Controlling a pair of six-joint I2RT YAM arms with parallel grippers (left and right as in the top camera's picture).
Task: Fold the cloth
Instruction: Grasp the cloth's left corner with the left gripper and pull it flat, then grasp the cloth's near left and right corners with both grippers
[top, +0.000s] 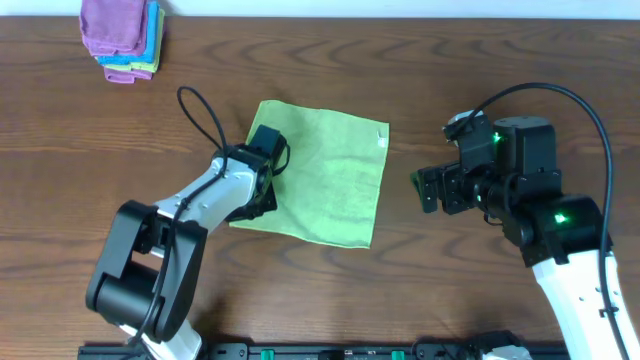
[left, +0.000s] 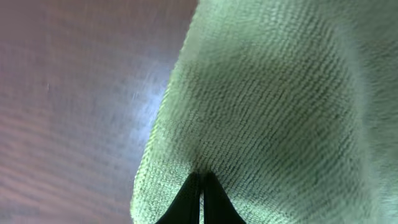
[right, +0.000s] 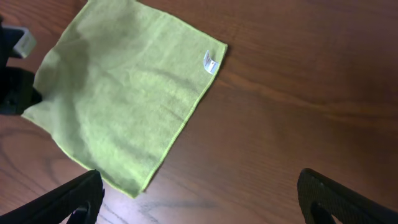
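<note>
Dark wooden table (top: 430, 60) bears the cloth (top: 330, 180), the shut left gripper (left: 200, 183) down on it (right gripper (right: 200, 183) gapes wide).

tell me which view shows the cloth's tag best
Right wrist: the white tag shows large and sharp on the edge of the cloth. Overhead shows it only as a small white speck near a corner. Left wrist shows just fabric under the shut left gripper, no tag.
</note>
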